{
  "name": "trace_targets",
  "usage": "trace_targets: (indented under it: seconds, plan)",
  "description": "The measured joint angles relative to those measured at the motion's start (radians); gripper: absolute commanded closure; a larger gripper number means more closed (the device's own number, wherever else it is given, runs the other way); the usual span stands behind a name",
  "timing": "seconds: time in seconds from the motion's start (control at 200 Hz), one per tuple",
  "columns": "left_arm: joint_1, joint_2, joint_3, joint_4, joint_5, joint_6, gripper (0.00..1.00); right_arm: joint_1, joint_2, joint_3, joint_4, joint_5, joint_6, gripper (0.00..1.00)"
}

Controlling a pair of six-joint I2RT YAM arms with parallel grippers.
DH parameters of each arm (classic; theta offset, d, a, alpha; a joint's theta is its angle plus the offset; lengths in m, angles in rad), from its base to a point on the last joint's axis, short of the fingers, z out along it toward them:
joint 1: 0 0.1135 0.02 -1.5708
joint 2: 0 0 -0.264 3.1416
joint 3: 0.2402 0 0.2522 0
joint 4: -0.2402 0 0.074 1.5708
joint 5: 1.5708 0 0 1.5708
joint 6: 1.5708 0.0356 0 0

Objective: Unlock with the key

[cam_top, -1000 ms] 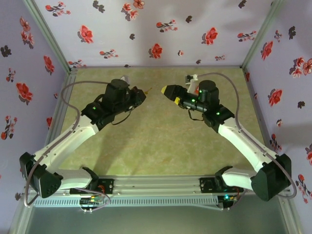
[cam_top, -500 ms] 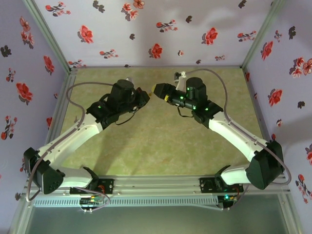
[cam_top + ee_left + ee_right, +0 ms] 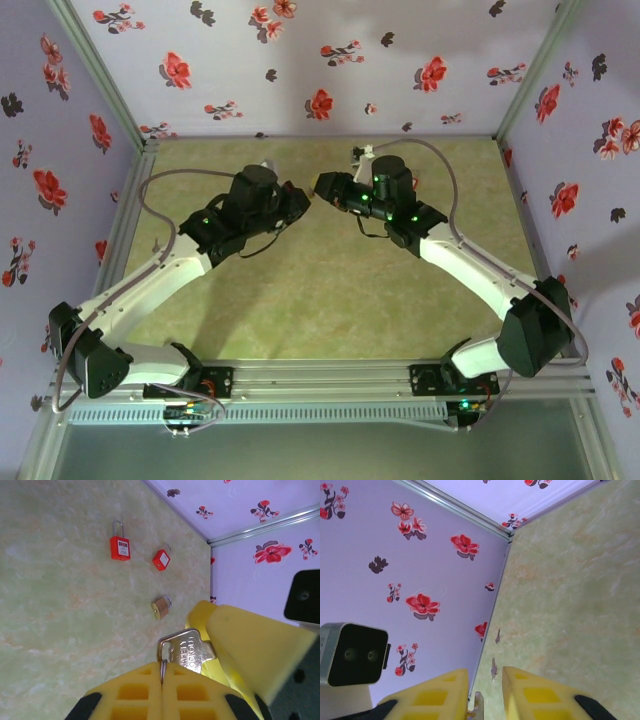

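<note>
My left gripper (image 3: 162, 672) is shut on a thin ring that carries a silver key (image 3: 192, 650), held above the table. My right gripper (image 3: 485, 672) has come up against it. Its yellow fingers (image 3: 250, 640) stand on either side of the key's blade. In the right wrist view the key's edge (image 3: 479, 706) lies against one finger, with a gap to the other. Both grippers meet at the table's far middle, left (image 3: 303, 198) and right (image 3: 322, 186). Two red padlocks (image 3: 119, 546) (image 3: 161, 559) and a brass padlock (image 3: 160, 607) lie on the table.
Two more small keys (image 3: 497, 636) (image 3: 493, 668) lie on the green table near the left wall's foot. Flowered walls (image 3: 300, 70) close in the table on three sides. The left wrist camera (image 3: 352, 655) sits close beside my right fingers.
My right gripper has moved left to meet the left one, and its jaws have narrowed around the key. The left gripper has edged a little right, still shut.
</note>
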Motion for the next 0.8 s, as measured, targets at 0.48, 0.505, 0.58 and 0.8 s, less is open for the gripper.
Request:
trace_targets:
  seconds: [0.48, 0.505, 0.58, 0.8]
  plan:
    - [-0.002, -0.134, -0.286, 0.291, 0.006, 0.032, 0.21, -0.021, 0.012, 0.053, -0.057, -0.044, -0.008, 1.0]
    - [-0.001, -0.149, -0.312, 0.319, 0.013, 0.029, 0.18, -0.028, 0.012, 0.057, -0.058, -0.056, -0.008, 1.0]
    - [0.003, -0.182, -0.375, 0.413, 0.036, 0.035, 0.14, -0.049, 0.012, 0.074, -0.06, -0.089, -0.007, 1.0]
    - [0.004, -0.189, -0.452, 0.663, 0.076, 0.043, 0.08, -0.068, 0.012, 0.143, -0.064, -0.172, 0.012, 1.0]
